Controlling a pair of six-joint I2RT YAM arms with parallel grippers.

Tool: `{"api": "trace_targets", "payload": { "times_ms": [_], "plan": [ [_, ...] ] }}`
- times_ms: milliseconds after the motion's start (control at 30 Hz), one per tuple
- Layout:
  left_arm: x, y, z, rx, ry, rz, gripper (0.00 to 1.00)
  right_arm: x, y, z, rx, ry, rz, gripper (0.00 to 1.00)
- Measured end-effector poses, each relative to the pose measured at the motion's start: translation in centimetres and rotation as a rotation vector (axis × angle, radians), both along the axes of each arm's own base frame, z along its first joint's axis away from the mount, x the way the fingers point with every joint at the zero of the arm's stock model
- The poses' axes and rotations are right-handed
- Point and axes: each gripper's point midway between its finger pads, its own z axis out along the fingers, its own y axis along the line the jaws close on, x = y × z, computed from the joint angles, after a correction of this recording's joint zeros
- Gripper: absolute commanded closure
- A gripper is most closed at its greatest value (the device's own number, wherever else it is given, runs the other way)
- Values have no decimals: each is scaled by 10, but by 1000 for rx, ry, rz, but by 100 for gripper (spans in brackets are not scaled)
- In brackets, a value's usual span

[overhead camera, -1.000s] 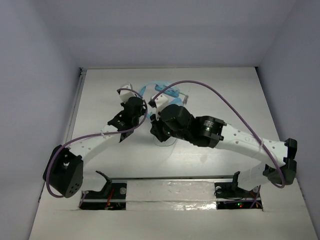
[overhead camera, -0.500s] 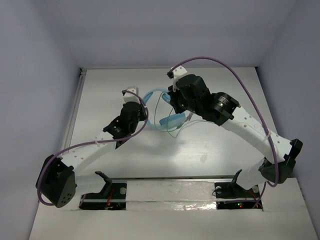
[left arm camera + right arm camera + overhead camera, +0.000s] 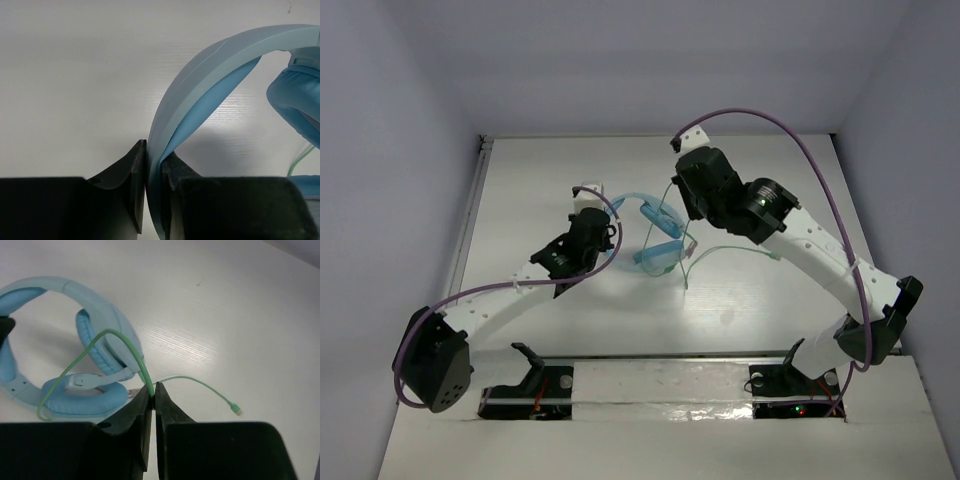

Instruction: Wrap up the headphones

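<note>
The light blue headphones (image 3: 655,235) sit near the middle of the table, ear cups toward the right. My left gripper (image 3: 154,165) is shut on the headband (image 3: 200,80), which arcs up and right from the jaws; in the top view it (image 3: 603,232) grips the band's left end. My right gripper (image 3: 153,389) is shut on the thin pale-green cable (image 3: 125,342), which loops over the ear cups (image 3: 85,395) and mic boom (image 3: 100,379). The cable's free end with its plug (image 3: 236,410) lies on the table to the right, also seen in the top view (image 3: 772,256).
White table (image 3: 770,300) with walls at the back and both sides. Purple robot cables (image 3: 820,190) arc above each arm. A metal rail (image 3: 660,357) and the arm bases run along the near edge.
My right gripper rose and swung from high over the headphones to the back right, drawing the green cable out. The headphones shifted and the cable's free end now trails right.
</note>
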Motion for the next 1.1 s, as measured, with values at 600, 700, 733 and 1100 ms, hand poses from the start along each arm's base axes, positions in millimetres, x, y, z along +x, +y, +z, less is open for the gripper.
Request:
{"api": "trace_targets", "payload": {
  "times_ms": [600, 700, 733, 1100],
  "plan": [
    [-18, -74, 39, -95, 65, -387, 100, 30, -35, -22, -86, -56, -113, 85],
    [-26, -81, 39, -113, 93, -445, 100, 28, -39, -34, -75, -54, -114, 83],
    [-29, -83, 40, -117, 101, -460, 100, 27, -42, -38, -68, -56, -118, 83],
    [-25, -70, 108, -174, 6, -474, 100, 26, -68, 9, 236, -210, -188, 83]
  ]
}}
